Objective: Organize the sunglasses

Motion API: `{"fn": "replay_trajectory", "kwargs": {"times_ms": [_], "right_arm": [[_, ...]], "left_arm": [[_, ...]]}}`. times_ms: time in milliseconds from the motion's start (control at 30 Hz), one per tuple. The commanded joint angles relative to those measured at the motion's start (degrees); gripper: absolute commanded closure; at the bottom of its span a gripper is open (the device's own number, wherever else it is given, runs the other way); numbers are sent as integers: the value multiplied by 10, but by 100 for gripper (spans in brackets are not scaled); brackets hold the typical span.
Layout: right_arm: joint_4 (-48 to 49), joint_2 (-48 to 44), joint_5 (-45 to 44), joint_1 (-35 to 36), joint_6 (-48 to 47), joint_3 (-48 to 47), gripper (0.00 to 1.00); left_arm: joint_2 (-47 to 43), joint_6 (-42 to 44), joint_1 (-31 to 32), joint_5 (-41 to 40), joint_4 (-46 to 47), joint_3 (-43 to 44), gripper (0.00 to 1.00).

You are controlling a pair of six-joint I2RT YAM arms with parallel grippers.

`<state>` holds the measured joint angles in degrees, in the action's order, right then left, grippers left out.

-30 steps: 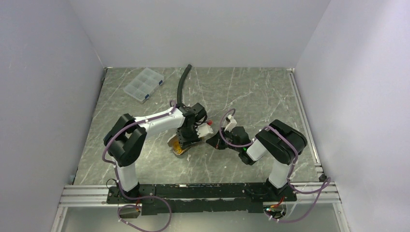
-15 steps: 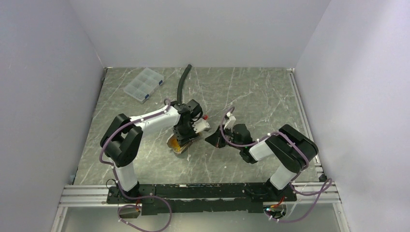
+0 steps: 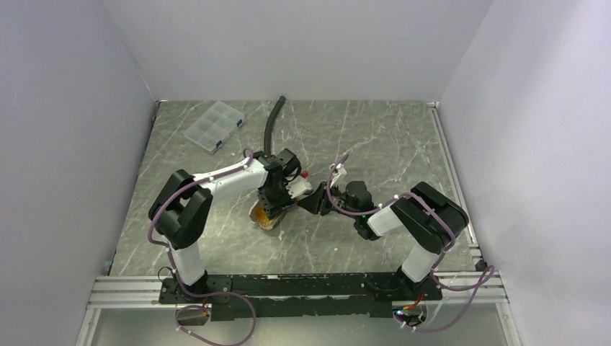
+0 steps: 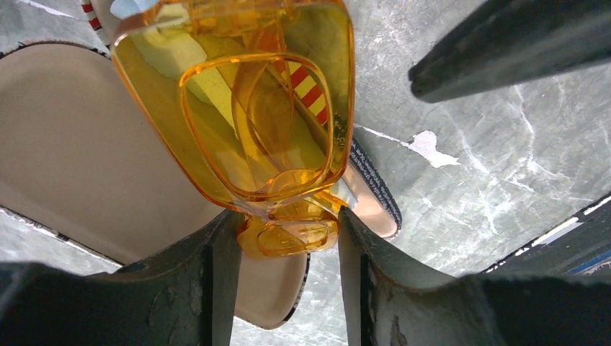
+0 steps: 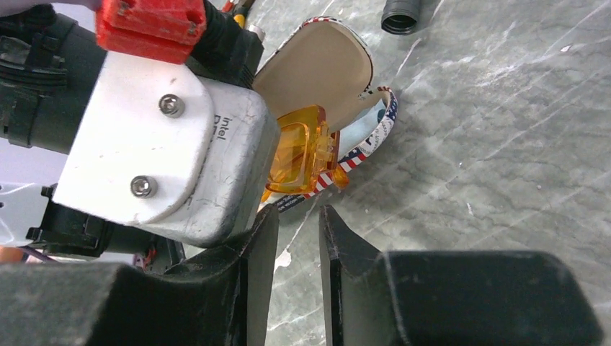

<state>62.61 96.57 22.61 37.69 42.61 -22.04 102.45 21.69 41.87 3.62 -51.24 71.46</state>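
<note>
My left gripper [image 4: 288,223] is shut on one end of the folded sunglasses [image 4: 259,130], whose lenses are amber. It holds them over the mouth of an open pouch [image 4: 72,166] that has a beige inside and a printed, flag-striped rim. In the top view the left gripper [image 3: 277,205] points down at the pouch [image 3: 257,210] in the middle of the table. My right gripper [image 3: 311,204] is close on its right, low over the table. In the right wrist view the right gripper [image 5: 292,216] has its jaws a narrow gap apart and holds nothing. It is just short of the sunglasses [image 5: 299,151] and the pouch [image 5: 320,68].
A clear compartment box [image 3: 214,125] lies at the back left. A black hose [image 3: 272,128] runs from the back toward the left wrist, and its open end shows in the right wrist view [image 5: 405,16]. The left wrist camera housing [image 5: 158,144] crowds the right gripper's left side.
My right gripper has moved left, closer to the left gripper and the pouch. The left gripper has barely moved and still holds the sunglasses.
</note>
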Motion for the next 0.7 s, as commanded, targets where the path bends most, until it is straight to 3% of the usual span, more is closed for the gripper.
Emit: {"fn": "replay_trajectory", "kwargs": {"times_ms": [0, 667], "right_arm": [[43, 22, 1, 0, 14, -36, 69], [188, 101, -39, -7, 118, -31, 62]], "left_arm": [[-24, -8, 2, 17, 4, 0, 64], [-25, -2, 2, 24, 3, -5, 62]]}}
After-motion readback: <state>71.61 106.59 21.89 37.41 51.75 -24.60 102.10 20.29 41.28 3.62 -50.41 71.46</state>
